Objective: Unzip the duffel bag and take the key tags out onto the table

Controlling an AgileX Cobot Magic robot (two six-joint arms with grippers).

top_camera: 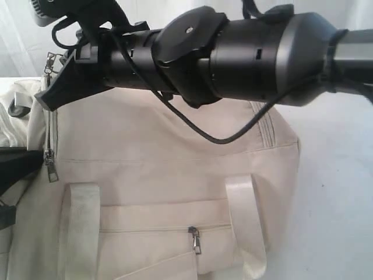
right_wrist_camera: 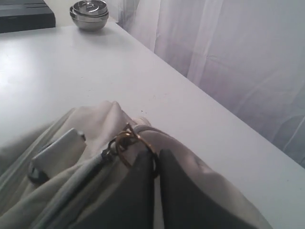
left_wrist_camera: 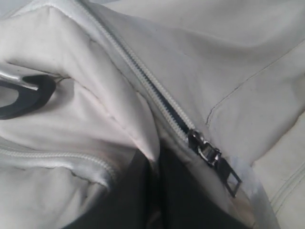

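Plainly cream, the bag [top_camera: 175, 169] lies on the tabletop [right_wrist_camera: 71, 67] beneath both pincers. Its fabric is soft and creased. Of the two, the right pincer [right_wrist_camera: 156, 160] is almost closed, its tips touching a brass ring [right_wrist_camera: 125, 143] at the bag's end; whether it grips that ring I cannot tell. Meanwhile the left pincer [left_wrist_camera: 155, 162] is pinched narrow on a fold of bag cloth, with a grey zip slider [left_wrist_camera: 205, 149] just beside it. Steel bowls [right_wrist_camera: 89, 14] stand well beyond the right pincer.

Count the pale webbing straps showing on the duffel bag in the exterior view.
2 on the cream-beige fabric duffel bag: one strap left of the front pocket's zipper pull, another right of it. The black arm may hide more.
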